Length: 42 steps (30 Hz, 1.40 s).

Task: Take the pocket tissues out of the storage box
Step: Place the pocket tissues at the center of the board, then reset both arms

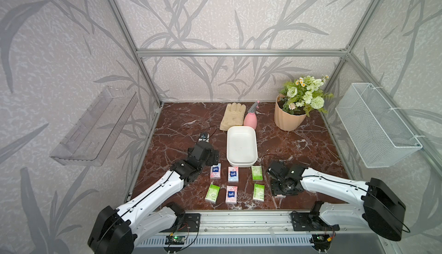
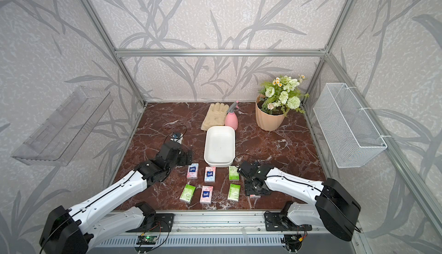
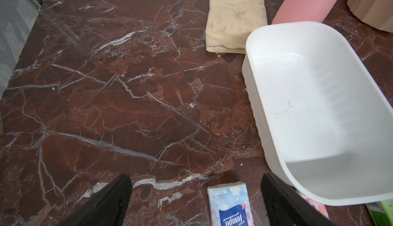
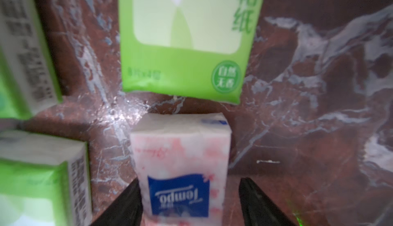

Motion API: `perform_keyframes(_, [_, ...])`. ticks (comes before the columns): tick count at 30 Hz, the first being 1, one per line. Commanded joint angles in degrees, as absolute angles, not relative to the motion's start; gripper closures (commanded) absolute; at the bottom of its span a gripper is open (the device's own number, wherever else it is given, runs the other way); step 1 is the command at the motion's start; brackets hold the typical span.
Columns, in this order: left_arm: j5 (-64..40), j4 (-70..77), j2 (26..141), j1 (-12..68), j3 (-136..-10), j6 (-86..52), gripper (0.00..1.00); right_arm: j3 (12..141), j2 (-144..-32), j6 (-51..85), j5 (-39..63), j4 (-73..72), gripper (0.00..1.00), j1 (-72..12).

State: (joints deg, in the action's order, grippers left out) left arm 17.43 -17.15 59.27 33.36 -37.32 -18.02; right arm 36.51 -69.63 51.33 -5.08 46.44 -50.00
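Marble tabletop (image 1: 179, 126) bears storage box (image 1: 242, 162) amid leaf-patterned walls (image 1: 215, 13)

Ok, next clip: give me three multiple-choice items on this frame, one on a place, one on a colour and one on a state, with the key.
1. Where are the pocket tissues relative to the storage box?
A. inside it
B. on the table, on the robot's side of it
C. stacked on its rim

2. What colour is the spray bottle?
A. pink
B. blue
C. black

3. How is the left gripper?
A. shut on a packet
B. shut, empty
C. open, holding nothing

Key:
1 B: in both top views they lie in rows on the table, and the box is bare inside.
2 A: its body is plainly pink.
3 C: the left wrist view shows its fingers wide apart, gripping nothing.
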Motion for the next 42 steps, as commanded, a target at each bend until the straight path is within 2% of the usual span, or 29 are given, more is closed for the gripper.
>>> perform_keyframes(1, [19.9, -15.6, 60.1, 33.1, -38.2, -18.5, 0.00, 40.7, -65.9, 52.3, -9.1, 52.4, 0.21, -50.2])
perform_keyframes(8, [26.6, -11.7, 60.1, 32.7, -38.6, -21.4, 0.00, 50.5, -62.3, 48.4, -18.8, 57.9, 0.12, -49.4])
perform_keyframes(14, [33.0, -0.4, 56.2, 32.0, -34.3, -17.8, 0.00, 56.3, -61.2, 38.9, -22.5, 53.5, 0.02, -43.2])
perform_keyframes(15, [33.8, 1.8, 55.2, 31.8, -33.2, -16.4, 0.00, 56.3, -60.6, 37.3, -22.6, 51.4, 0.00, -41.8])
perform_keyframes(21, [37.0, 6.0, 53.4, 28.8, -31.9, -10.0, 0.00, 52.6, -56.0, 27.8, -23.3, 37.5, 0.01, -31.5])
perform_keyframes(29, [31.7, 4.9, 56.8, 17.2, -34.5, -9.9, 0.00, 39.6, -52.2, 16.7, -23.7, 13.4, 0.01, -16.7])
perform_keyframes(36, [30.5, 4.6, 59.5, 10.6, -34.0, -8.9, 0.00, 28.1, -59.8, 3.7, -23.7, -12.8, 0.01, -12.3])
perform_keyframes(42, [30.5, 6.4, 60.6, 9.2, -31.1, -8.2, 0.00, 20.9, -69.5, 6.2, -17.5, -33.4, 0.01, -6.1])
